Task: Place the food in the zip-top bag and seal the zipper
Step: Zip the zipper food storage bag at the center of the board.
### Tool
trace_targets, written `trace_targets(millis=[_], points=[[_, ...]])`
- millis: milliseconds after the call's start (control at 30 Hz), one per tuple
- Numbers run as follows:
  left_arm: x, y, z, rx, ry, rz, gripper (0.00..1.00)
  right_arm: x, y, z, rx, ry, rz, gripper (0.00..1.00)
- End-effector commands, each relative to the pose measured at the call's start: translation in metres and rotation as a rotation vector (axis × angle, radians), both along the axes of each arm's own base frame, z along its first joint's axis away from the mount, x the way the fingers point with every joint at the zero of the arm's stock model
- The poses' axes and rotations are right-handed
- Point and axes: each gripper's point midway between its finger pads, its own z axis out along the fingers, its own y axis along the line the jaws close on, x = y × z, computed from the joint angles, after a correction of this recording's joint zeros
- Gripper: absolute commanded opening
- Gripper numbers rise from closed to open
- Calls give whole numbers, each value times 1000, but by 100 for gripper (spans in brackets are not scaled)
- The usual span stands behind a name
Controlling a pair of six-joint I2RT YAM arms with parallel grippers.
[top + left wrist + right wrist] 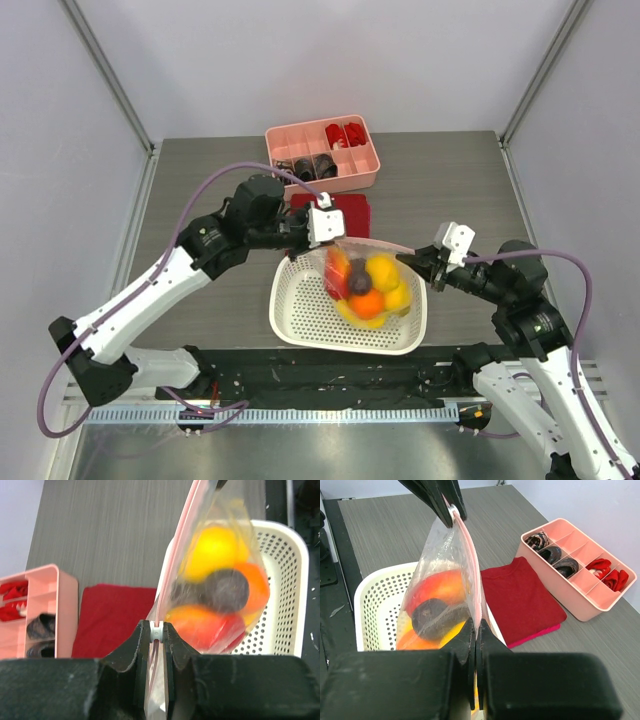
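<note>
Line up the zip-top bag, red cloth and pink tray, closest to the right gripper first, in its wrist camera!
1. zip-top bag, pinched in the right gripper.
2. red cloth, on the table, right.
3. pink tray, farthest, past the cloth.

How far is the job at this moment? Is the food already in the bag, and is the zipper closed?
Done: the fruit is inside the bag, which hangs over the basket. In hand: the left claw pinches the zipper's white slider and the right claw one end of the zipper. Left: the seal. Whether the strip is pressed shut along its whole length cannot be told.
</note>
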Motion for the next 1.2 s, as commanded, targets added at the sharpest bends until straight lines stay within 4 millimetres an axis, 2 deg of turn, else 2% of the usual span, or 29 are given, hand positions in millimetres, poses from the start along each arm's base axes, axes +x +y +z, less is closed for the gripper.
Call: trace_targets(millis=[0,233,267,300,467,567,700,733,800,867,900,933,1033,1167], points=[[19,49,-5,71,-54,147,6,4,-7,22,34,-90,-52,1],[22,90,-15,116,-58,236,6,4,-9,24,39,-96,-64,1],[21,95,-22,130,-50,244,6,4,-8,24,38,-95,-63,1],[20,99,-20,127,-62,255,6,4,-8,24,38,-96,-60,1],[19,116,-34,165,-60,290,6,6,-7,24,32,-93,-58,1],[19,119,-36,165,-56,299,6,6,-6,24,32,-91,-50,1],[17,111,-28,123,-22,285,11,9,-3,27,37,-89,-44,1],[16,105,-22,107,-11,266,19,9,-3,30,44,-94,-40,1],[13,100,-19,101,20,241,27,10,0,33,49,-93,-31,1],[7,91,-13,80,62,201,38,6,3,41,66,-96,-5,1],[5,87,-9,66,75,187,45,5,5,42,70,-92,7,1],[2,81,-1,33,86,162,59,5,7,42,74,-78,17,1],[8,67,12,-35,118,167,76,0,10,42,71,-67,52,1],[8,51,9,-47,134,106,82,-1,11,38,56,-65,67,1]])
